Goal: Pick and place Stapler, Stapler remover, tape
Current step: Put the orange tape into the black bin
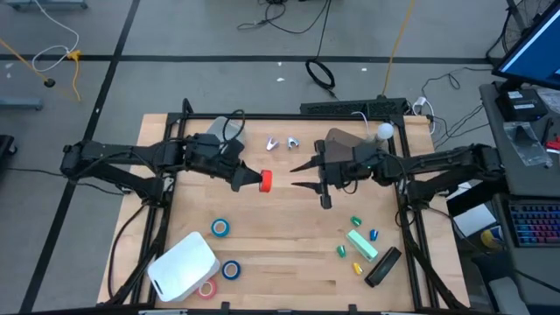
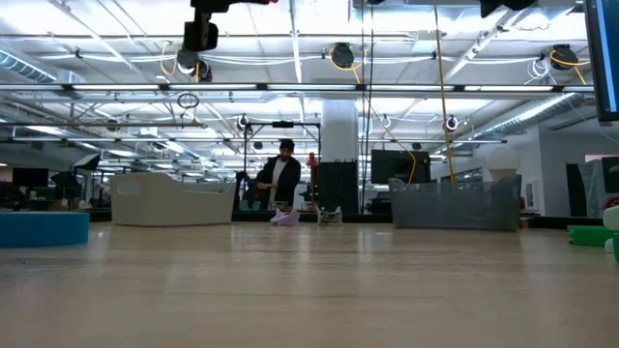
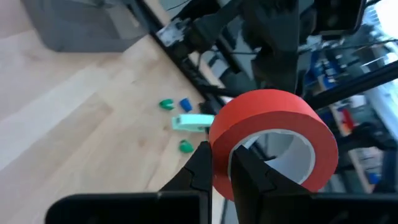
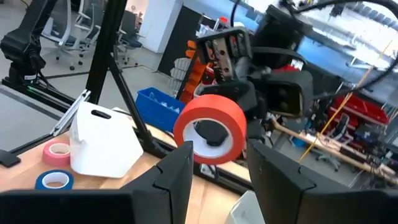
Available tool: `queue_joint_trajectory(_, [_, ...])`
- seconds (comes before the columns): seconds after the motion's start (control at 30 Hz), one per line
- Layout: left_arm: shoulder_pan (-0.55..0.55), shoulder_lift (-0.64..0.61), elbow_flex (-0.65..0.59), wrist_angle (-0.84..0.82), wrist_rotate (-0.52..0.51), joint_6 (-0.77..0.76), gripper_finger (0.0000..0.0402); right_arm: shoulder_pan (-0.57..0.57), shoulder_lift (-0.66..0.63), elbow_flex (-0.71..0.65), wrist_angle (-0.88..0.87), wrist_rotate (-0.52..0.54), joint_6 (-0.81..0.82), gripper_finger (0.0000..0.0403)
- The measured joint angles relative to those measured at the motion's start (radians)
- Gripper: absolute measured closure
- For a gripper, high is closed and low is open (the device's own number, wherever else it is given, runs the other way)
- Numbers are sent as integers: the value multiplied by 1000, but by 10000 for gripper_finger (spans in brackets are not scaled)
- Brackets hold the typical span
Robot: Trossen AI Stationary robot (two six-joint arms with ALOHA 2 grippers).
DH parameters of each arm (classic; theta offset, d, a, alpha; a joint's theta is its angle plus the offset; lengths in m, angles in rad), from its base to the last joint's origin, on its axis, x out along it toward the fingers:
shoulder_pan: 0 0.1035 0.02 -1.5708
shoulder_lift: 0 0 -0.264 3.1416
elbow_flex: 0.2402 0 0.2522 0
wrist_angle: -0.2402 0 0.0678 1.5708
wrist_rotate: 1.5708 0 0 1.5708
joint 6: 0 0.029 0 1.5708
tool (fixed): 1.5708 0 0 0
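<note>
- At the near table edge I see the white bin (image 1: 182,265) on its side, a pink tape roll (image 1: 207,289) touching it and a blue tape roll (image 1: 231,269) just beside it.
- A second blue roll (image 1: 220,228) lies a little farther in.
- Near right: a black stapler (image 1: 382,267), a green stapler and small green, blue and yellow pieces around them.
- Mid-table, raised: the left gripper (image 1: 254,181) has its jaws clamped on the wall of a red tape roll (image 3: 273,140).
- The right gripper (image 1: 297,175) faces that roll, jaws apart, holding nothing; the roll sits between its fingers (image 4: 177,168) in the right wrist view, contact not discernible.
- Far side: a grey bin (image 1: 343,142).
</note>
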Motion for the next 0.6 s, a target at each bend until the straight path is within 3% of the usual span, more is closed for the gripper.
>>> queue_joint_trajectory(0.33, [21, 81, 0, 128, 120, -68, 375, 13, 74, 86, -4, 83, -65, 187])
queue_joint_trajectory(0.6, [32, 122, -1, 180, 184, -71, 375, 14, 80, 94, -22, 80, -78, 191])
